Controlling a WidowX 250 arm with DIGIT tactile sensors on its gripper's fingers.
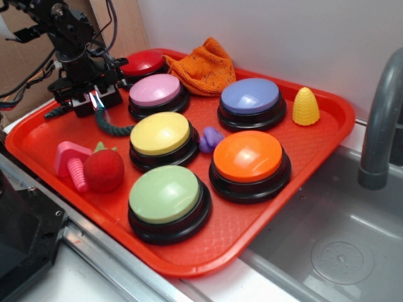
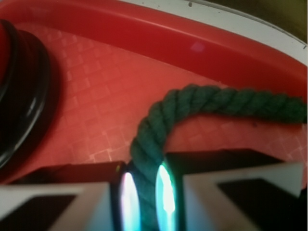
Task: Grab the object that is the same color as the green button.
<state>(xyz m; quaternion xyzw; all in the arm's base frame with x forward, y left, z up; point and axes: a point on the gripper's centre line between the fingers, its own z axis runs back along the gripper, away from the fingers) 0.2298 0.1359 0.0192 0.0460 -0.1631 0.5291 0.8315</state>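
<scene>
Pink button [image 1: 157, 94] crowds the right side; bare tray [image 1: 38, 135] lies open in front

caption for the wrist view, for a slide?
Gripper shut on the dark green rope over the red tray.

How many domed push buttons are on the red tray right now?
6, none apparently hidden: red domed button at the back by the gripper, pink, blue-purple, yellow, orange, pale-green nearest the front edge.

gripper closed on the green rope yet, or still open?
Shut on it. In the wrist view the gripper has both fingers pressed against the green rope, which runs between them; its far end lies on the red tray.
</scene>
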